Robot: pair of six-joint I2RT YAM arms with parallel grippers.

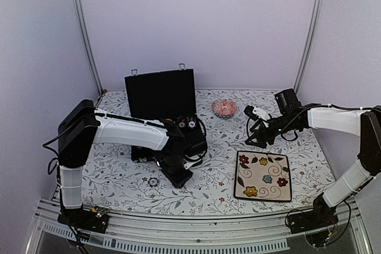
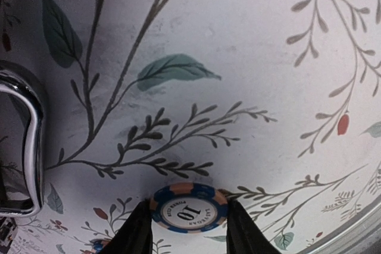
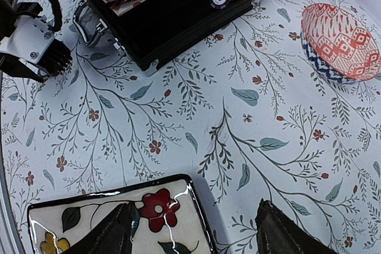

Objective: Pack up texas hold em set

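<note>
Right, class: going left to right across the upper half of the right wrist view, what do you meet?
The left arm's tool → open black rectangular case with silver handle → small pink patterned bowl.

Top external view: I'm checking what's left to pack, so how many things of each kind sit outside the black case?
Poker chips: 2, the held chip between the left fingers and the loose chip
Plate: 1
Bowl: 1
Total: 4
</note>
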